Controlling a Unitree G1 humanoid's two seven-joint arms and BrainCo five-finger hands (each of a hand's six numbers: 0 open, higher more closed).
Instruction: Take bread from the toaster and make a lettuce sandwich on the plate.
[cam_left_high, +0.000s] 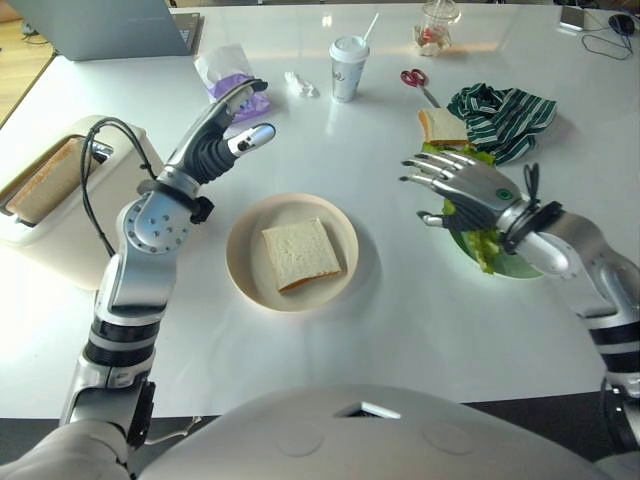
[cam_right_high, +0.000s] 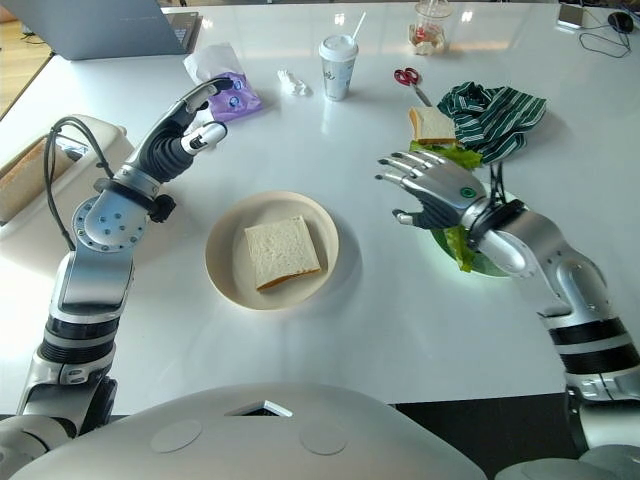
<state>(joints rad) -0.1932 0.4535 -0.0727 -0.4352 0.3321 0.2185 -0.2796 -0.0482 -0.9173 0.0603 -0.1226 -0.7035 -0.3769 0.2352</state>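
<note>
A slice of bread (cam_left_high: 299, 253) lies flat on the cream plate (cam_left_high: 246, 275) at the table's middle. At the left edge stands the cream toaster (cam_left_high: 45, 240) with another slice (cam_left_high: 45, 180) lying in its top. My left hand (cam_left_high: 225, 130) is raised between toaster and plate, fingers spread, holding nothing. My right hand (cam_left_high: 455, 185) hovers open over the lettuce (cam_left_high: 488, 245) on a green plate (cam_left_high: 520, 268) to the right. A further bread slice (cam_left_high: 440, 125) lies behind the lettuce.
A striped green cloth (cam_left_high: 505, 115), red scissors (cam_left_high: 415, 80), a lidded paper cup (cam_left_high: 348, 68), a glass jar (cam_left_high: 433, 30), a purple tissue pack (cam_left_high: 232, 85) and a laptop (cam_left_high: 110, 25) line the far side. A black cable (cam_left_high: 95, 195) loops beside the toaster.
</note>
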